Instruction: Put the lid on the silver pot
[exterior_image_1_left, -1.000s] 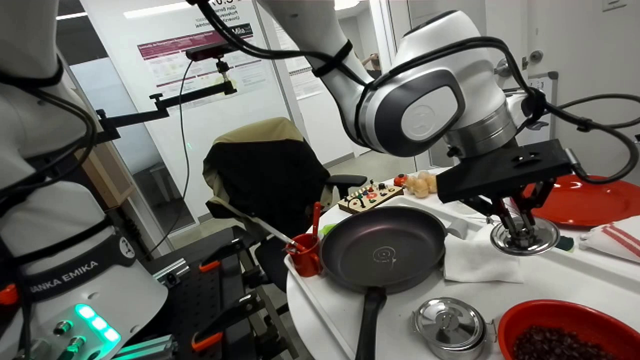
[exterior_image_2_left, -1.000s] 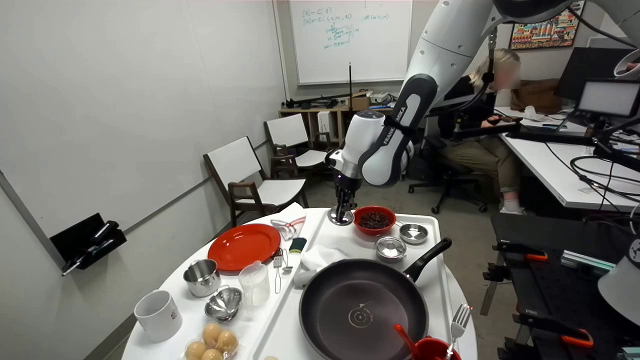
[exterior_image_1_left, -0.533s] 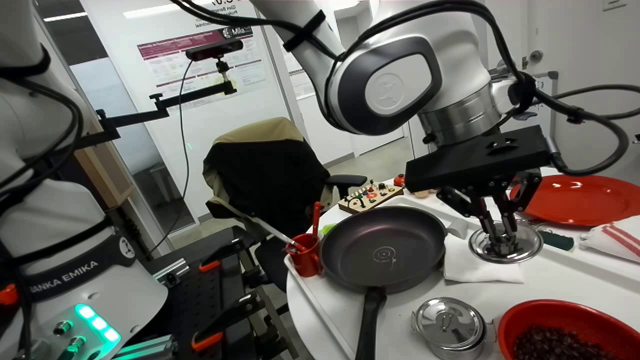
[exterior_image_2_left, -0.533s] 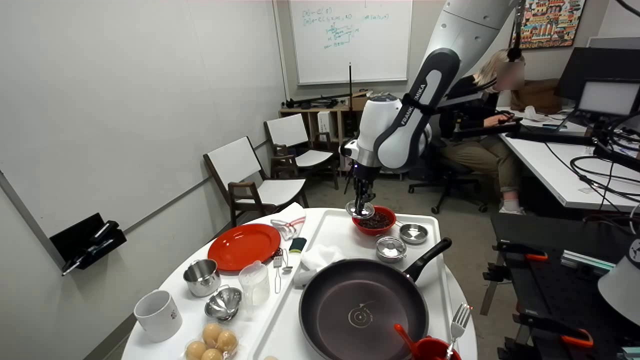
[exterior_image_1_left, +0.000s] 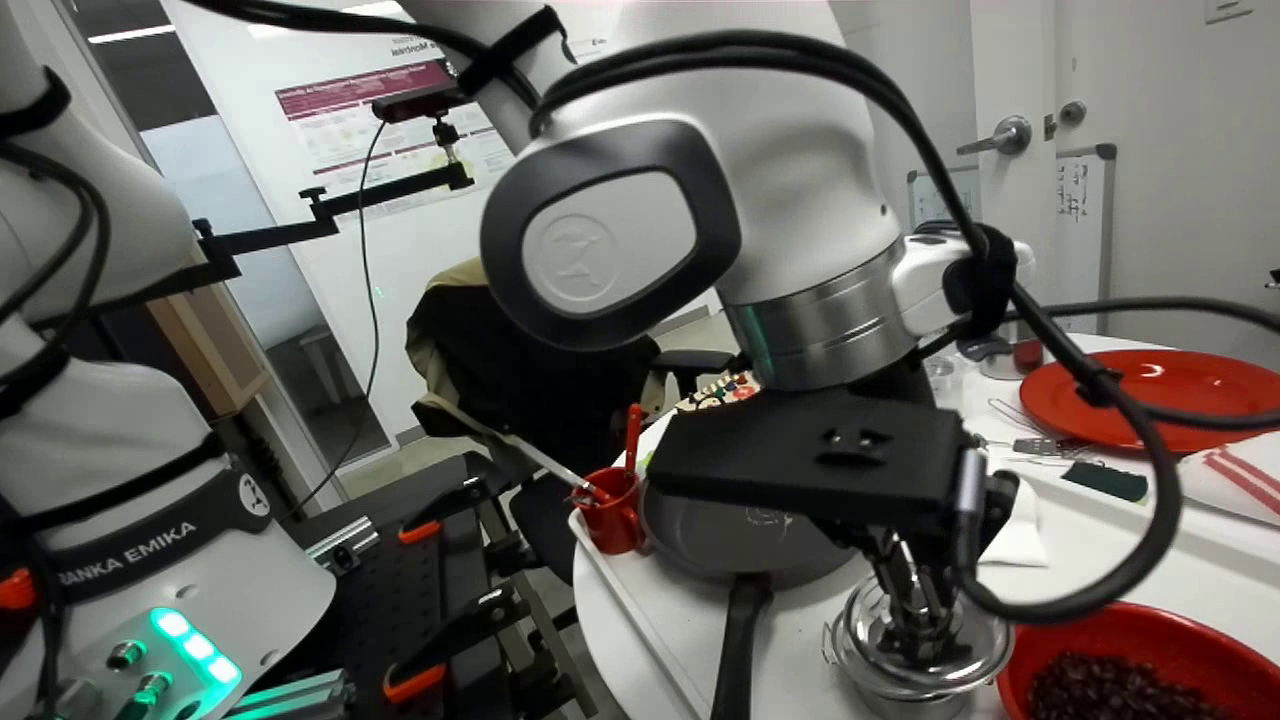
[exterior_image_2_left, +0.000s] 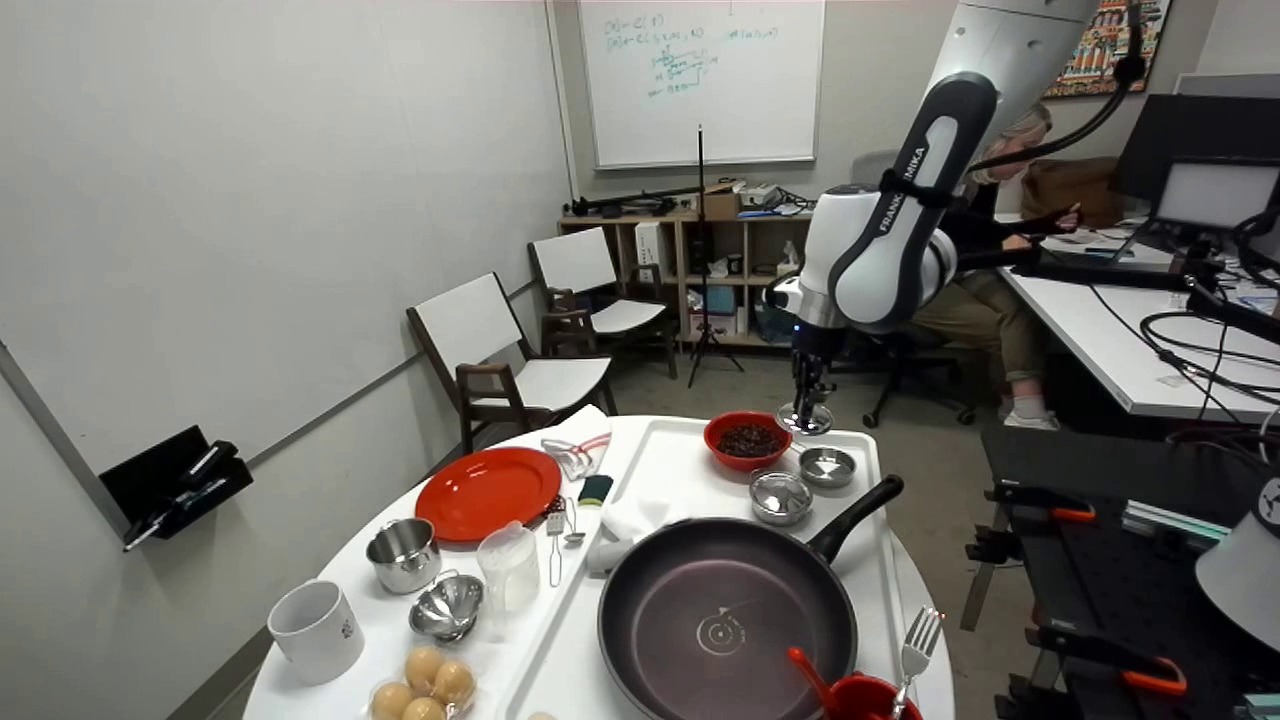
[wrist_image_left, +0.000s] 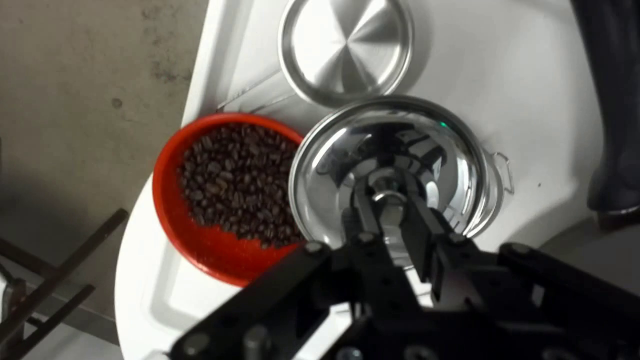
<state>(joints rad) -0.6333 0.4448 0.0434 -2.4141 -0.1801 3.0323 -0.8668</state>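
The robot's gripper (wrist_image_left: 386, 194) clasps the knob (wrist_image_left: 388, 184) of a small, shiny lid (wrist_image_left: 390, 130) — jaws closed on it, one finger to either side — in midair above a white tray (exterior_image_2_left: 660, 455). Below the jaws sits the silver pot (exterior_image_2_left: 781, 498), upright on the tray; in the wrist view the lid hides most of it, leaving part of its edge and a wire handle (wrist_image_left: 507, 172) in sight to the jaws' right. In an exterior view, a clear gap separates the lid (exterior_image_2_left: 805, 421) from the pot. Just left of the jaws in the wrist view is a red bowl (wrist_image_left: 217, 252) holding dark beans (wrist_image_left: 240, 185); a shallow silver pan (wrist_image_left: 347, 47) lies beyond the jaws, toward the top, and the handle (wrist_image_left: 616, 110) of a black skillet (exterior_image_2_left: 730, 615) stretches along their right.
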